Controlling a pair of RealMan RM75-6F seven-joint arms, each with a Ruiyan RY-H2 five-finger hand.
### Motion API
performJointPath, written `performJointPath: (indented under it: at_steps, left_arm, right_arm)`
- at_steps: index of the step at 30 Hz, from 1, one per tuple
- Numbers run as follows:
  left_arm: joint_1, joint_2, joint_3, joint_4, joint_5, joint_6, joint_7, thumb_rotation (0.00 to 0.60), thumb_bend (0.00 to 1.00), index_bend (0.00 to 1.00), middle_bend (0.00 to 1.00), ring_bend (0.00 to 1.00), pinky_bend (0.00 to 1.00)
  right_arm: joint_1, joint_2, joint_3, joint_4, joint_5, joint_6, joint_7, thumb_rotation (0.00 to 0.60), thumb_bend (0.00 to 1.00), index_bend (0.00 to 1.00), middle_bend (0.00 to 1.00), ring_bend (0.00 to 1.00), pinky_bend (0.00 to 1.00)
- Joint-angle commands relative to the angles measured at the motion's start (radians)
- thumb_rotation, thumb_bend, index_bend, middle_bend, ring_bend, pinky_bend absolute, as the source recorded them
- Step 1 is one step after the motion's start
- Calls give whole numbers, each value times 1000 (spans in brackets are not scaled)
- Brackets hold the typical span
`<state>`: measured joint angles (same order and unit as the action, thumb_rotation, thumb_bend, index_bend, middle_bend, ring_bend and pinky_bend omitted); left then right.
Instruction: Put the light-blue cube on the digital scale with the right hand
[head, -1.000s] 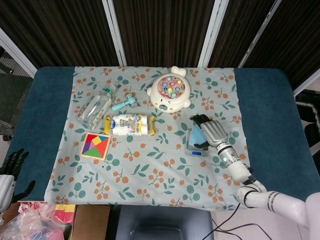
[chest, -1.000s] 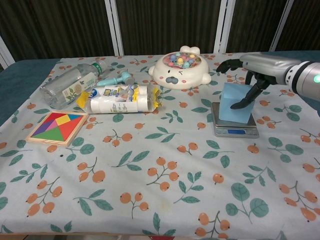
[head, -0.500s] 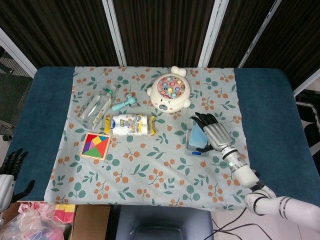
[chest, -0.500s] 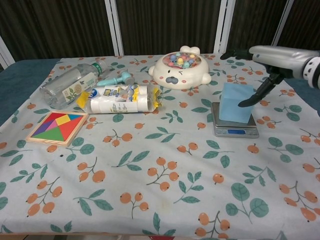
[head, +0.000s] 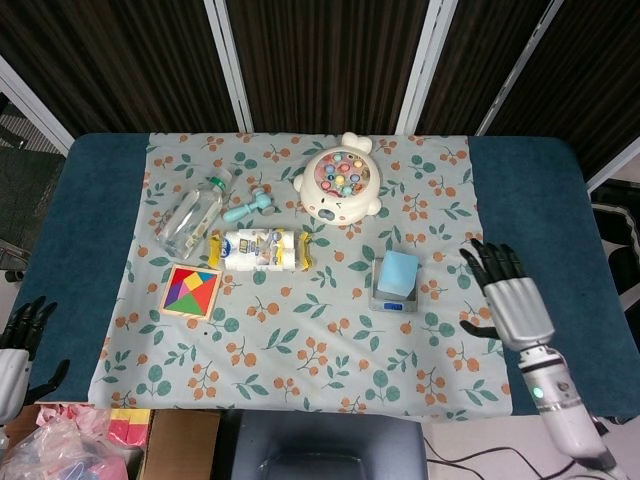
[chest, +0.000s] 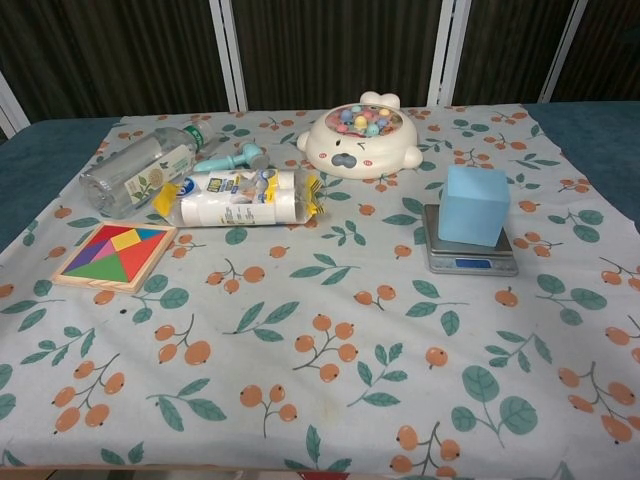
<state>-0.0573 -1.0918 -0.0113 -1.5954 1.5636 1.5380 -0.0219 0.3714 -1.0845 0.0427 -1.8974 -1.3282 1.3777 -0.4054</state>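
Observation:
The light-blue cube (head: 399, 271) (chest: 474, 205) stands upright on the small grey digital scale (head: 392, 301) (chest: 470, 260), right of the cloth's middle. Nothing touches it. My right hand (head: 509, 300) is off to the right of the scale, over the cloth's right edge, fingers spread and holding nothing; only the head view shows it. My left hand (head: 20, 335) hangs low at the far left edge of the head view, over the table's front left corner, fingers apart and empty.
On the floral cloth (head: 300, 370) lie a clear bottle (head: 192, 213), a teal toy hammer (head: 250, 207), a wrapped white roll pack (head: 260, 249), a tangram puzzle (head: 192, 291) and a white fishing-game toy (head: 340, 187). Boxes and a bag (head: 60, 440) sit below the table's front left.
My right hand has let go of the cube and drawn back to the right and toward me, leaving the chest view. The cube stays on the scale.

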Motion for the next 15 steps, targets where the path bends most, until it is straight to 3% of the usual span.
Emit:
performJointPath:
  at_steps: [1,5,11,15]
  left_arm:
    - [0,-2,-3,0,-9,-4,5,600,328,57,0,0,333]
    - [-4,-4,-11,-1,-28,-13,10,600,328,56,0,0,333]
    - [-12,-5,-18,-3,-55,-38,25,600,329,56,0,0,333]
    - [-13,-7,-22,-11,-66,-42,39,600,331,57,0,0,334]
  right_arm:
    - [-121,4,-54,18,-76,145,-7,600,119,0,0,0,30]
    - [-186,-46,-65,120,-90,208,32,600,119,0,0,0,30]
    - [-224,-84,-55,257,-90,202,213,600,119,0,0,0,30]
    - [-236,-108,-36,310,-92,210,242,600,119,0,0,0,35]
